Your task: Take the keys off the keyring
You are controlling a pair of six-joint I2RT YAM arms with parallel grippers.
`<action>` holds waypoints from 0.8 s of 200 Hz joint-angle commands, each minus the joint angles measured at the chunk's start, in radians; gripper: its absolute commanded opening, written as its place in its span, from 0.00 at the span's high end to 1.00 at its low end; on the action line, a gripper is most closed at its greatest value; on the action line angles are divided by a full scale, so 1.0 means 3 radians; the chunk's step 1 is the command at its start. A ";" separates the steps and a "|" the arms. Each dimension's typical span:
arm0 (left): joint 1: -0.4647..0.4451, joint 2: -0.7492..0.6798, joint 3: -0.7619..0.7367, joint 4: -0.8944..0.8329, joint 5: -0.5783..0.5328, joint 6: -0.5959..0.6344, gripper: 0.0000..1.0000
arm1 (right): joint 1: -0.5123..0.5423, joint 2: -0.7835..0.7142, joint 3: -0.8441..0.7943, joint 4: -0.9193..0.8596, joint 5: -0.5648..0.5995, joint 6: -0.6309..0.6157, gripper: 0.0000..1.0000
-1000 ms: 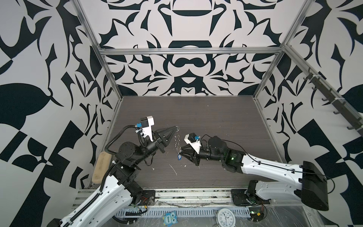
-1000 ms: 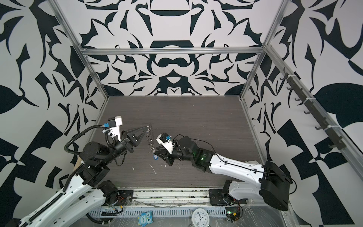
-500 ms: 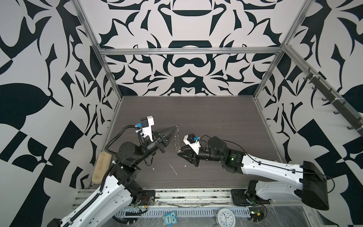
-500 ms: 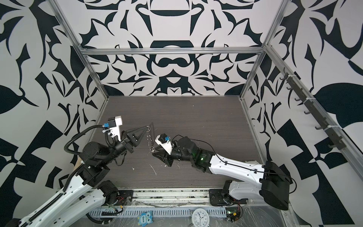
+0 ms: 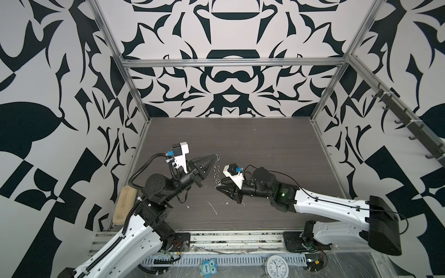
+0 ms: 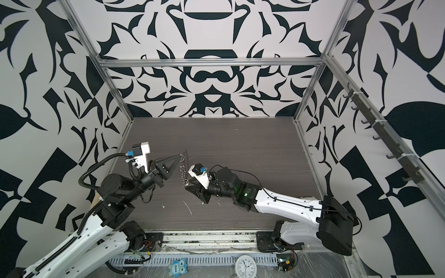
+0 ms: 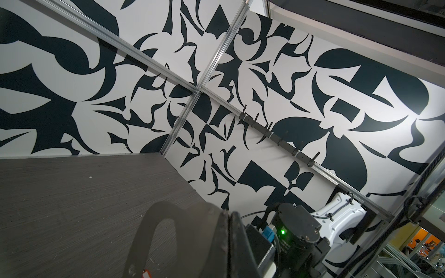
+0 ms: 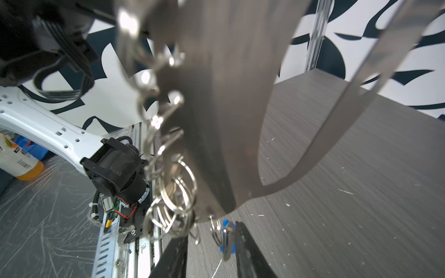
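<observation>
Right gripper (image 8: 211,230) nearer keyring (image 8: 228,96); blue key (image 8: 227,237) solely in wrist view.

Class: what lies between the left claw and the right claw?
Silver rings dangling from the keyring, in mid-air between them; both top views show it.

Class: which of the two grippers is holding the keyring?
The left gripper, shut on the keyring; the right gripper stands open at its lower end.

Slotted keyring (image 7: 166,209) clamped in left pincer (image 7: 228,216), right arm (image 7: 296,231) beyond, dark table (image 7: 72,192)
</observation>
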 commanded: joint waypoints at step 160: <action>0.0009 -0.0203 0.0030 0.0016 -0.0162 0.0055 1.00 | 0.0049 -0.0129 0.0112 -0.0070 0.0125 -0.0074 1.00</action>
